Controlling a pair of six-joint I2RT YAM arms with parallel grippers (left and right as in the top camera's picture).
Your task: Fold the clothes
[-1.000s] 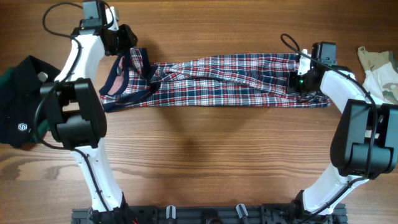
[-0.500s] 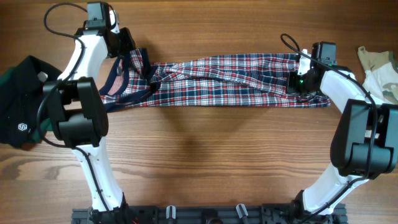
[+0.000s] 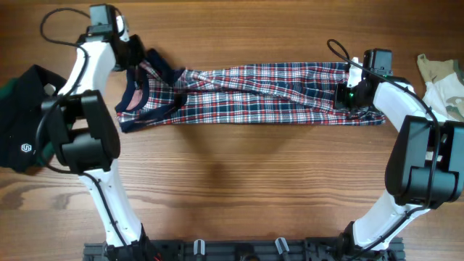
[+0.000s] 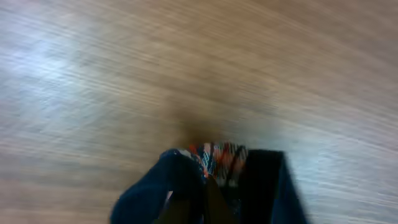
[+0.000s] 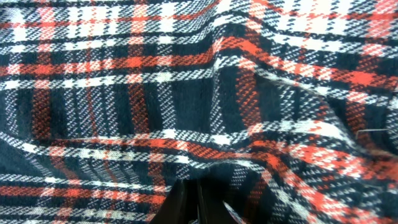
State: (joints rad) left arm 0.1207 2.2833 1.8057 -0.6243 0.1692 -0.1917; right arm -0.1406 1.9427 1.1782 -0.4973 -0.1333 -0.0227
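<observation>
The clothes [image 3: 254,94], a red, navy and white plaid shirt, lie drawn out in a long band across the far half of the table. My left gripper [image 3: 139,59] is shut on the navy-trimmed corner at the shirt's left end. The blurred left wrist view shows navy trim and a bit of plaid [image 4: 217,155] pinched at the gripper [image 4: 208,199]. My right gripper [image 3: 346,98] is shut on the shirt's right end. In the right wrist view plaid [image 5: 186,93] fills the picture, and a fold is caught in the shut gripper [image 5: 196,205].
A black garment [image 3: 25,119] with a small white logo lies at the table's left edge, beside the left arm. A white and beige garment [image 3: 442,83] lies at the right edge. Bare wood [image 3: 239,188] runs in front of the shirt.
My left gripper has shut on the shirt's navy corner. The right arm has not moved.
</observation>
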